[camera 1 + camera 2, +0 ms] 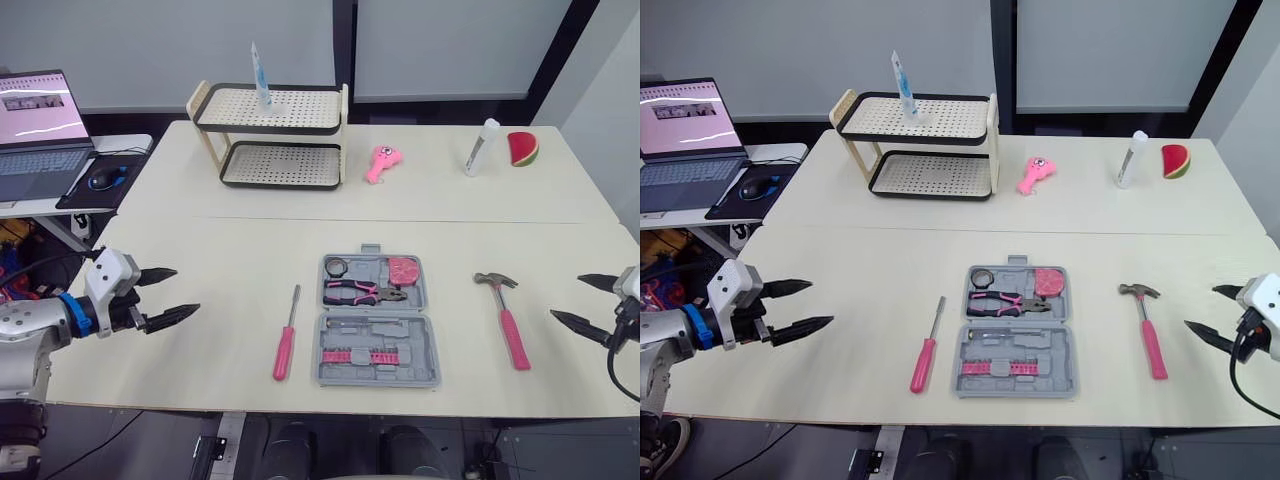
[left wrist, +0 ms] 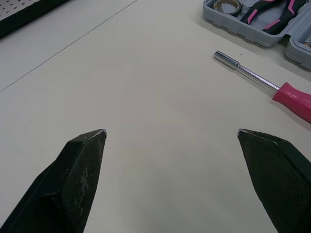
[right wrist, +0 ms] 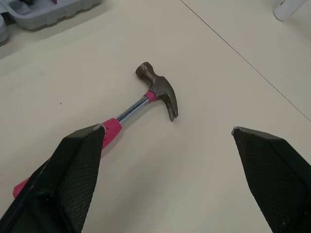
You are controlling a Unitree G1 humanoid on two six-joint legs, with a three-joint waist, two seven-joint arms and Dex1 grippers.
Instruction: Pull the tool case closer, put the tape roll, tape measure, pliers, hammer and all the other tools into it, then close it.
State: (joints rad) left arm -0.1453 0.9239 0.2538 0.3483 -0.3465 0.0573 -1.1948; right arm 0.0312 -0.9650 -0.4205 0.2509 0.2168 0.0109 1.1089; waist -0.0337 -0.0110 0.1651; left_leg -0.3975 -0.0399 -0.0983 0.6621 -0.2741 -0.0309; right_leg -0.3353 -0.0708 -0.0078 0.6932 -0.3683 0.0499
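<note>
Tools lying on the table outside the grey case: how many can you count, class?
2. The screwdriver lies just left of the open tool case; the hammer lies to its right, near the right gripper.

Head eyes overlook the whole table; both wrist cameras sit low over it, sharing the tool case

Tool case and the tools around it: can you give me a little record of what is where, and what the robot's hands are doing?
tool case: open, lying flat on the table
inside it: tape roll, pliers, tape measure
left of it: screwdriver, on the table
right of it: hammer, on the table
left hand: open, empty
right hand: open, empty, near the hammer
</note>
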